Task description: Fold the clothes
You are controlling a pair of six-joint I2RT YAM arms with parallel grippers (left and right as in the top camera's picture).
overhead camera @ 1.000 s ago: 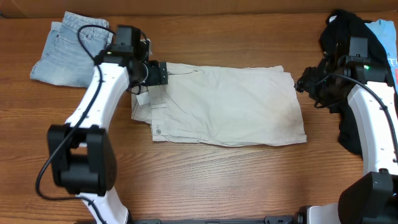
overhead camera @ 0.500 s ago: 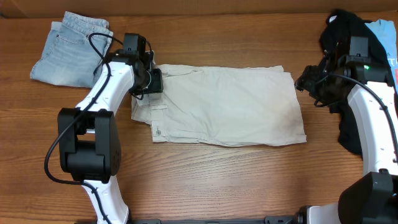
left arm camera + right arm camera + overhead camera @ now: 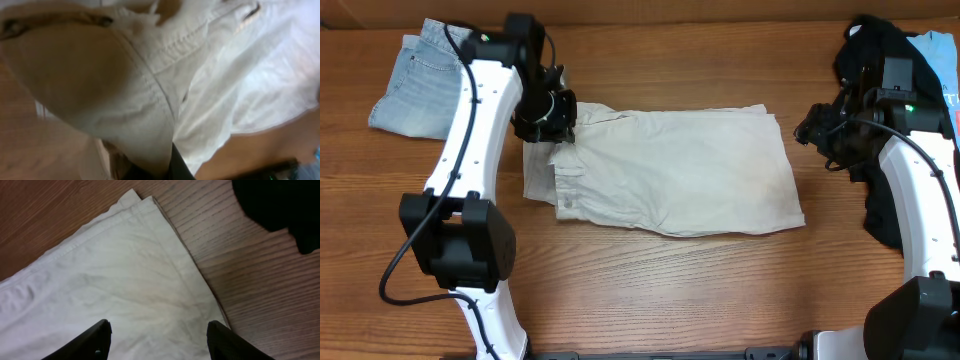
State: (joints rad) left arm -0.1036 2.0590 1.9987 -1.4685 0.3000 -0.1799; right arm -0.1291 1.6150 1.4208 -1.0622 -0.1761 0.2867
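Observation:
The clothes (image 3: 690, 175), a pale beige pair of shorts, lie spread across the middle of the wooden table with the waistband to the left. My left gripper (image 3: 556, 125) is shut on the waistband's far left corner and holds that fold raised. In the left wrist view, bunched beige clothes (image 3: 100, 75) fill the frame and drape over the left gripper (image 3: 160, 167), whose dark fingers barely show. My right gripper (image 3: 808, 128) hovers open at the far right corner. In the right wrist view the right gripper (image 3: 159, 332) spreads above the clothes (image 3: 110, 280), with nothing between the fingers.
A faded blue denim garment (image 3: 425, 80) lies at the far left corner of the table. A black garment (image 3: 870, 60) is heaped at the far right behind the right arm, also visible as the black garment (image 3: 280, 205) at the top right. A light blue item (image 3: 935, 50) lies on it.
The left gripper closed on the waistband corner and lifted it. The clothes slid slightly left and the left edge bunched. The right arm stayed put.

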